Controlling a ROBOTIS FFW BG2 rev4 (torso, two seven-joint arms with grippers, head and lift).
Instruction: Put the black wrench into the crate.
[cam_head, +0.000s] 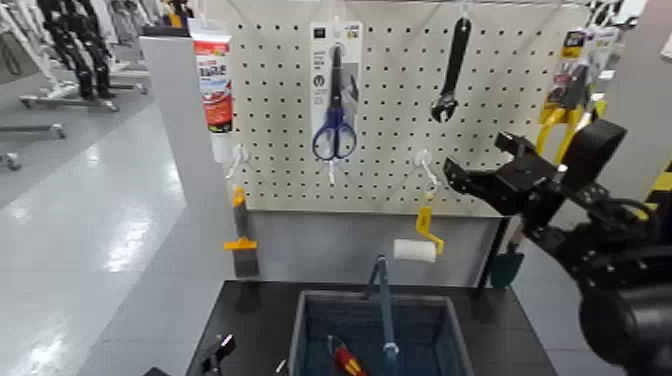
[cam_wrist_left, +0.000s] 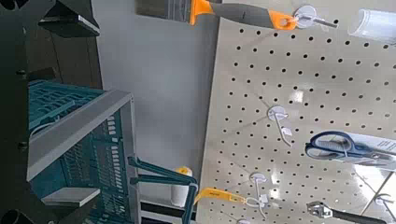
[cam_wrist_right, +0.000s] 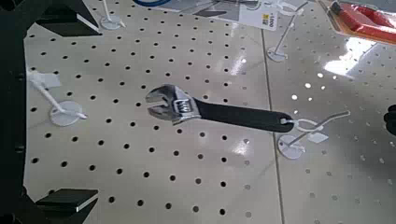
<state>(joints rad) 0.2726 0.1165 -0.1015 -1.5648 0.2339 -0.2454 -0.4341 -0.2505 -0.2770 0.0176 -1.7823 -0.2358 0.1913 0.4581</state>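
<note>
Right end effector (cam_head: 490, 163), fingers apart, faces black wrench (cam_head: 451, 71) hanging vertically, jaw down.

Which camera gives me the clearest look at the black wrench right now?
The right wrist view: the black wrench fills the middle, whole, hanging from a hook on the pegboard. The head view shows it whole but farther off, up beyond the right gripper. The left wrist view catches its jaw and most of its handle at the picture's edge.

Matt black metal wrench (cam_wrist_right: 219, 112), ribbed plastic crate (cam_head: 312, 330) (dull), glossy pegboard (cam_head: 390, 150)
</note>
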